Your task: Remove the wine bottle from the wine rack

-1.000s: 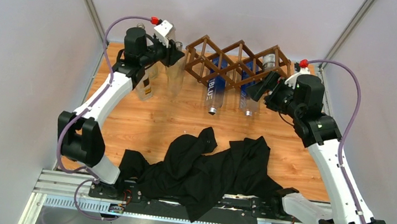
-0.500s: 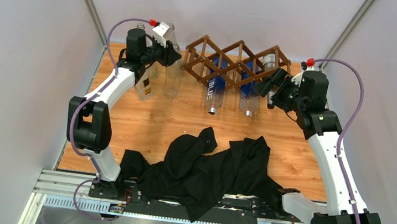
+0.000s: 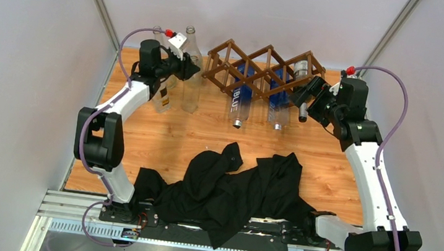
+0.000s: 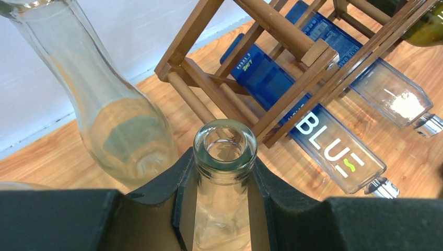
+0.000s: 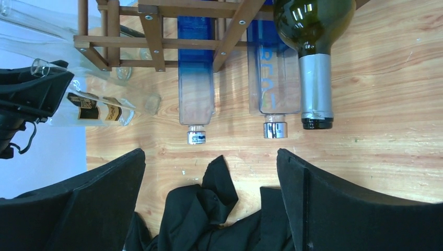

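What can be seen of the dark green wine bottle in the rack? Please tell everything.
The dark green wine bottle is glossy glass with a silver foil sleeve on its neck and a dark rim. It lies in the right end of the wine rack, neck pointing out toward the arms, beside a blue bottle. The open right gripper does not touch it.

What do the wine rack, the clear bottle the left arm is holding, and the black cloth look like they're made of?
Wine rack: wood, dark brown stain, low sheen; grain shows on the sticks.
Clear bottle: likely glass, glossy; see-through with a thick rounded rim, though plastic is possible.
Black cloth: fabric, matte; it lies in soft folds.
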Robot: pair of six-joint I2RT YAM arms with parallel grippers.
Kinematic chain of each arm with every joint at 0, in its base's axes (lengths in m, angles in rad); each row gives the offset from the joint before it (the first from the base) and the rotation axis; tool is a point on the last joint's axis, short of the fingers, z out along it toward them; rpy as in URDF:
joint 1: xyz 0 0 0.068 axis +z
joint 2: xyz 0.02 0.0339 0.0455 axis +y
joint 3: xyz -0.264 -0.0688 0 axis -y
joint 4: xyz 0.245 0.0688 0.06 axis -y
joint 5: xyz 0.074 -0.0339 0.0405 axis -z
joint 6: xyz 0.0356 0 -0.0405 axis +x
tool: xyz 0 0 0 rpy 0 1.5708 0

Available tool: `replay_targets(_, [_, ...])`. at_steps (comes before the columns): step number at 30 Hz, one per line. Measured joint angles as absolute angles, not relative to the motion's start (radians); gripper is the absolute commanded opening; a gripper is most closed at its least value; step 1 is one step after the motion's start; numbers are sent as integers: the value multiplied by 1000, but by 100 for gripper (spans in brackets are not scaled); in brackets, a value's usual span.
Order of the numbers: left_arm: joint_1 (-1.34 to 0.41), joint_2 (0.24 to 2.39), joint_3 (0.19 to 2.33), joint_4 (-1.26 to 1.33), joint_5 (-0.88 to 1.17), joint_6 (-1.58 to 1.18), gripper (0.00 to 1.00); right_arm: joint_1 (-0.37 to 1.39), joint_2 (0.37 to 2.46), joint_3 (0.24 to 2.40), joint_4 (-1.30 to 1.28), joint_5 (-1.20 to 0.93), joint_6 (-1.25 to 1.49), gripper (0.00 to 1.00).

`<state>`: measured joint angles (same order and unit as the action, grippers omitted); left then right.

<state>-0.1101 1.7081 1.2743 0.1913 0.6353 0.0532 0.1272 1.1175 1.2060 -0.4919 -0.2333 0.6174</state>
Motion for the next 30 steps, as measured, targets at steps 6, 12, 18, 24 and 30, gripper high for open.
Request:
replay_targets(6, [-105,1702,1226,261,650,86,100,110,1142,1206,-495,-216,607,100])
replay_targets(12, [-100,1671,1224,168,659,96,100,69,1190,1222,-501,-196,591,100])
replay_targets(18, [-93,1534,1224,67,667,82,100,22,1287,1275,-500,-173,575,100])
replay_targets(24, [-93,1446,1297,-80,669,78,100,-14,1419,1306,-471,-178,566,100])
replay_targets(30, [-93,1396,1371,-228,691,75,100,-17,1523,1306,-440,-244,564,92])
